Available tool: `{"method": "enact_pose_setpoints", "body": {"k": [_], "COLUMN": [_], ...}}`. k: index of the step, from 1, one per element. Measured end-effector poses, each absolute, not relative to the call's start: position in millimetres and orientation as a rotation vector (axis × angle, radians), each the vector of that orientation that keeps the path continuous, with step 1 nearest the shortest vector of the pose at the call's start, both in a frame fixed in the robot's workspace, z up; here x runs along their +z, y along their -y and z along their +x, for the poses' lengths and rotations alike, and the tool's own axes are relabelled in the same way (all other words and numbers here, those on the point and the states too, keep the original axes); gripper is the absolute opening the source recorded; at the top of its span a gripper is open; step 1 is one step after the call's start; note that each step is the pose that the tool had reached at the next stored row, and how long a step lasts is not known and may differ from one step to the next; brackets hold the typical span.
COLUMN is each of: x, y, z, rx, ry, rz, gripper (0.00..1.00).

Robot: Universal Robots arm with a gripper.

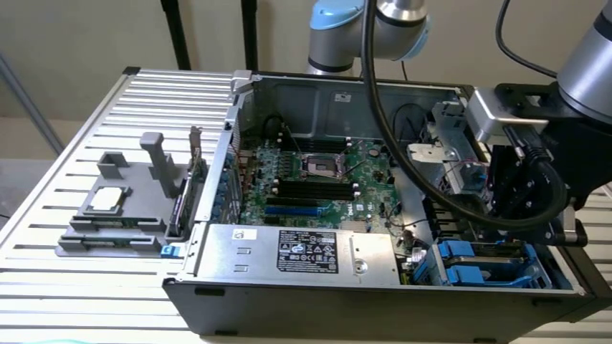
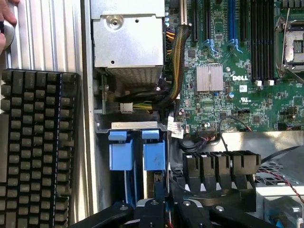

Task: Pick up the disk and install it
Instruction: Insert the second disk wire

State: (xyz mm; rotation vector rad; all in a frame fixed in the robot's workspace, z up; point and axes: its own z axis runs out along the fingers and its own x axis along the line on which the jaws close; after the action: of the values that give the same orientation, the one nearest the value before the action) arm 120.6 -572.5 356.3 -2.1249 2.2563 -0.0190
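The open computer case lies on a slatted metal table. In its drive bay at the exterior view's lower right, the disk stands on edge, blue carrier end up, with a strip of silver body below it. A second blue carrier sits beside it in the same bay. My gripper hangs just over the bay, its black fingers drawn close together, right at the disk's edge. I cannot tell whether they touch it. In the exterior view the arm's black wrist body hides the fingers.
The silver power supply borders the bay, with the green motherboard and cable bundles beyond. A grey fixture with a square chip and an upright dark plate stands at the exterior view's left. A black keyboard and a person's hand lie outside the case.
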Motion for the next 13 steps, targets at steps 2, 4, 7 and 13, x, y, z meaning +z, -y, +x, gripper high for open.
{"method": "enact_pose_setpoints", "body": {"k": [2, 4, 7, 13], "x": [354.4, 352.4, 349.9, 347.4], "y": [573.1, 573.3, 573.4, 575.2], "z": [121.4, 122.3, 123.8, 125.3], "rx": [-0.019, -0.018, -0.017, -0.015], "ry": [-2.256, -2.256, -2.256, -2.255], "rz": [-2.125, -2.124, -2.124, -2.123], "gripper": [0.16, 0.16, 0.16, 0.16]}}
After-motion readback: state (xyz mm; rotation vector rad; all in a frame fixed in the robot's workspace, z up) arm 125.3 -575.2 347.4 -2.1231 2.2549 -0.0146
